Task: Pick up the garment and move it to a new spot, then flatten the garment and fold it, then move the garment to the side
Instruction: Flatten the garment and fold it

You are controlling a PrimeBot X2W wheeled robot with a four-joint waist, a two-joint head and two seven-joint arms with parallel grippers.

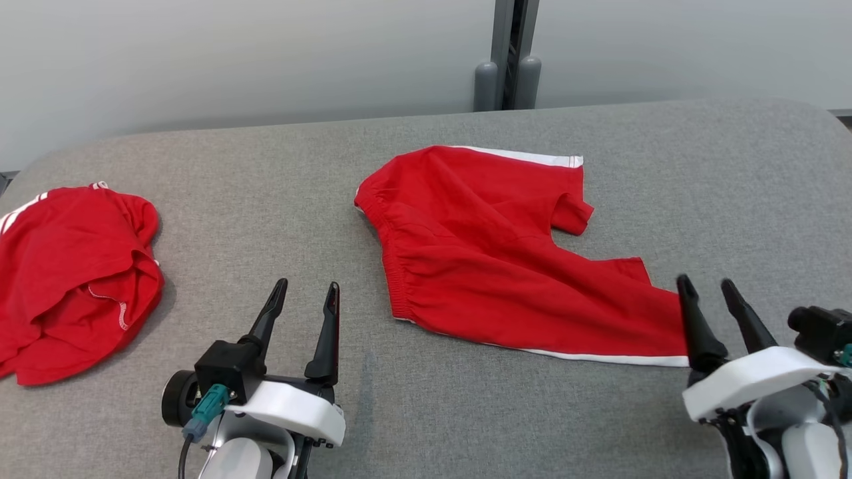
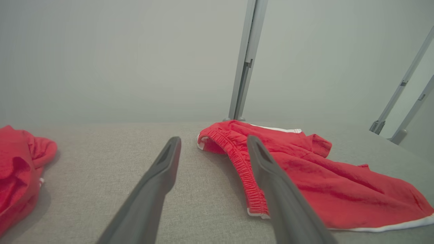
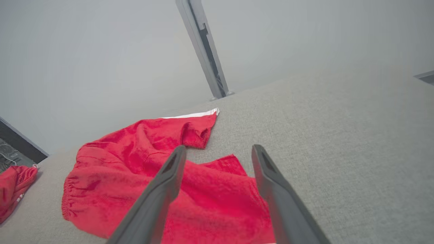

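Note:
A pair of red shorts with white trim (image 1: 492, 253) lies spread on the grey padded table (image 1: 279, 186), waistband to the left and legs to the right; it also shows in the wrist views (image 2: 305, 176) (image 3: 162, 179). My left gripper (image 1: 308, 287) stands open near the front edge, left of the waistband, nothing between its fingers (image 2: 213, 139). My right gripper (image 1: 707, 282) is open at the lower right leg hem, its fingers hovering over that leg's end (image 3: 218, 149).
A second red garment with white stripes (image 1: 66, 273) lies crumpled at the table's far left edge (image 2: 17, 169). A grey post (image 1: 509, 53) rises behind the table against a pale wall. Bare grey padding runs along the front and right.

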